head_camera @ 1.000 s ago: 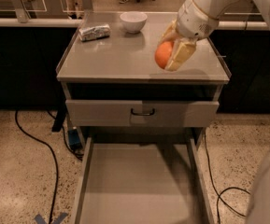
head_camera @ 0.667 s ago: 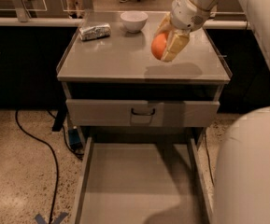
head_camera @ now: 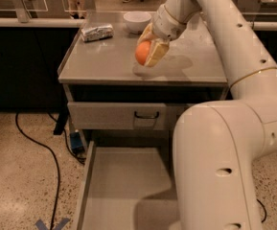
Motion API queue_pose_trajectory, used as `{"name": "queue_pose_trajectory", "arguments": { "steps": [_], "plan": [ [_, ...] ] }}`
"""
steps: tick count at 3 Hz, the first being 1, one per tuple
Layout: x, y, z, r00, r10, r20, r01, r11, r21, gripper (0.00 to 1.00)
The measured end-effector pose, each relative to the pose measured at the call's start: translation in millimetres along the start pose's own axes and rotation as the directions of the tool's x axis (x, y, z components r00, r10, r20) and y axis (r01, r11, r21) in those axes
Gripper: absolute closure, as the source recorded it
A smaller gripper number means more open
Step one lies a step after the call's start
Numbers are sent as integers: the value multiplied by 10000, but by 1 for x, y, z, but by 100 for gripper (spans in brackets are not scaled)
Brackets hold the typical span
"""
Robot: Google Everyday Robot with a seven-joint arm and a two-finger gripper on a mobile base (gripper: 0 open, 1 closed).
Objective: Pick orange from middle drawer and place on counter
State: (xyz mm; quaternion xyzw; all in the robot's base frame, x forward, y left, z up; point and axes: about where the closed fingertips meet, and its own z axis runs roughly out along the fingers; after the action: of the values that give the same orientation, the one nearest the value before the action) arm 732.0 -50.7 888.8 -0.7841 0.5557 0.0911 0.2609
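My gripper (head_camera: 147,53) is shut on the orange (head_camera: 142,52), a small round bright-orange fruit, and holds it just above the middle of the grey counter (head_camera: 104,61); its shadow lies on the top right below it. The cream fingers (head_camera: 156,51) clasp the orange from the right and behind. The middle drawer (head_camera: 123,186) stands pulled out below, its flat grey floor bare. My white arm covers the drawer's right side.
A white bowl (head_camera: 137,21) and a crumpled silver foil packet (head_camera: 97,32) sit at the back of the counter. A closed drawer front with a black handle (head_camera: 146,115) is under the top. A black cable (head_camera: 42,147) runs over the speckled floor at left.
The gripper has carried the orange left and a little toward the back over the counter, and lower. My arm now fills much more of the right of the view.
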Motion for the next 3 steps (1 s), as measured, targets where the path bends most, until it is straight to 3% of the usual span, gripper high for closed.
{"name": "queue_pose_trajectory", "arguments": {
  "steps": [1, 2, 3],
  "plan": [
    [0, -5, 37, 9994, -289, 211, 299, 9983, -500, 100],
    [3, -6, 55, 9994, -346, -80, 338, 9957, -859, 100],
    [4, -14, 58, 9995, -313, -81, 308, 9978, -585, 100]
  ]
}}
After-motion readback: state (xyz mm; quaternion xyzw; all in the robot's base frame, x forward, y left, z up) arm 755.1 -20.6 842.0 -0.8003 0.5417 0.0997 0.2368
